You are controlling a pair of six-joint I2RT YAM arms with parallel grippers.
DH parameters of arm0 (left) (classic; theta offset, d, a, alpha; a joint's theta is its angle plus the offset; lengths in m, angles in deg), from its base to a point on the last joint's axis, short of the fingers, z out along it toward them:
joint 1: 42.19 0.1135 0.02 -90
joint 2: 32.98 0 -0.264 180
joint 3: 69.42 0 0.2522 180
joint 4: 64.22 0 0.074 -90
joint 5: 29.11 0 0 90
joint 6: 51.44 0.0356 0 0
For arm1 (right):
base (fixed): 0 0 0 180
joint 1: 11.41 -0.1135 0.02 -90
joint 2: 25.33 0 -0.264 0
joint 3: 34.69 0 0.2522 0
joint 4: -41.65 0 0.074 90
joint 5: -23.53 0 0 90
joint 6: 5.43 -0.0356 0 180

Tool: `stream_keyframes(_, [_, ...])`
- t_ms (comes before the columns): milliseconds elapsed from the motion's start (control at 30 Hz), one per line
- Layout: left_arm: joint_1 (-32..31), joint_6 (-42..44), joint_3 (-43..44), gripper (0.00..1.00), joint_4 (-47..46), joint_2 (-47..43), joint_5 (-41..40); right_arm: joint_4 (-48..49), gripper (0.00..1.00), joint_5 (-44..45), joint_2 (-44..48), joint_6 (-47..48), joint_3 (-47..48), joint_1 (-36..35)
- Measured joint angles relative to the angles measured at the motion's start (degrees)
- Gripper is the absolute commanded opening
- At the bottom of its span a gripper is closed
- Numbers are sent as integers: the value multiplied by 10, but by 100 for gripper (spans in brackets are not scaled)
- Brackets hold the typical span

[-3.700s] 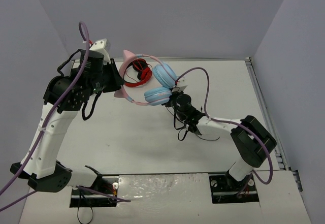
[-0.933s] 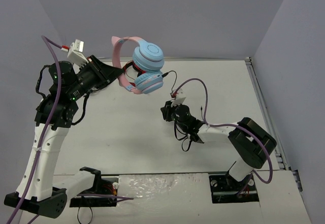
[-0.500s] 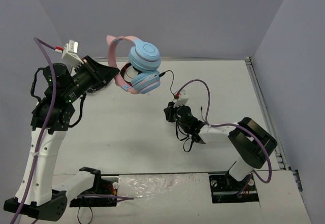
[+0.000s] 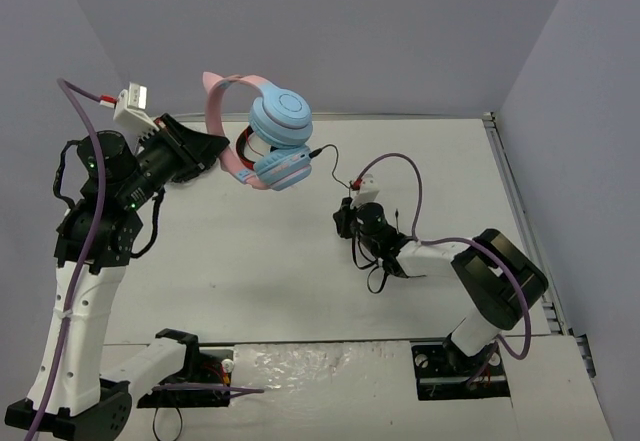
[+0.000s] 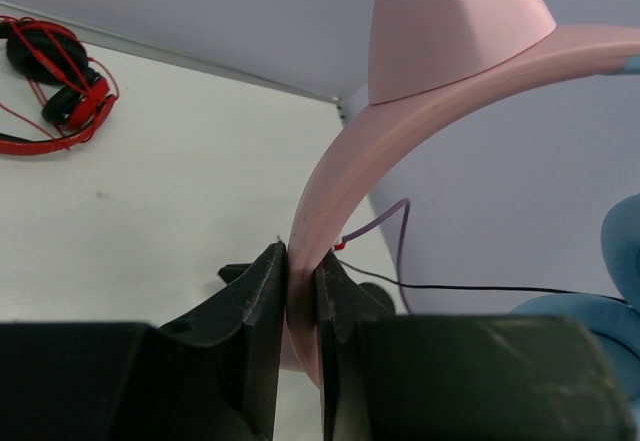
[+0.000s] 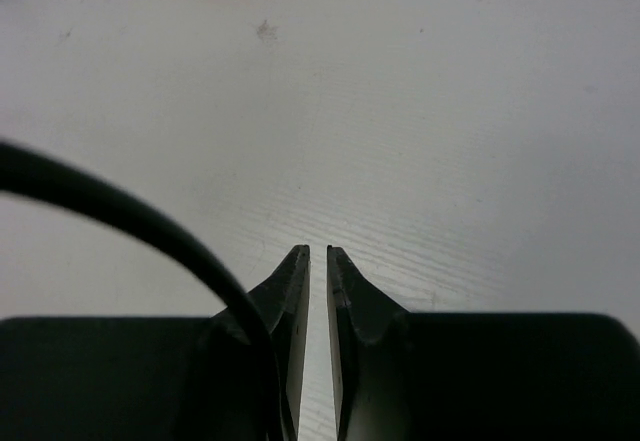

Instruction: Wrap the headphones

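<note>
Headphones [image 4: 280, 117] hang aloft, pinched in the left end effector [image 5: 301, 296]; the right end effector [image 6: 318, 281] is almost pressed together.

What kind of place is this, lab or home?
Probably a lab robot cell: white table boxed by plain walls, left arm and right arm bolted at its edge, cat-eared headphones as props.

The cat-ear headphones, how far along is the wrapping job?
Done: the headphones are up off the table, with the left gripper clamped on the pink headband. In hand: the black cable trails loose from an ear cup toward the right gripper, whose jaws are nearly shut with nothing between them. Left: all the winding; no cable is wrapped around the headphones.
</note>
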Motion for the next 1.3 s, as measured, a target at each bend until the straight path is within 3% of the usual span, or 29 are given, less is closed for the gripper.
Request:
stream_keyframes(267, [0, 92, 1, 0, 87, 6, -48, -91, 4, -64, -1, 28, 78, 7])
stream_keyframes(500, [0, 123, -3, 0, 116, 9, -102, -150, 1, -77, -1, 41, 100, 3])
stream_keyframes(1300, [0, 198, -25, 0, 133, 53, -58, -335, 0, -52, -6, 89, 246, 3])
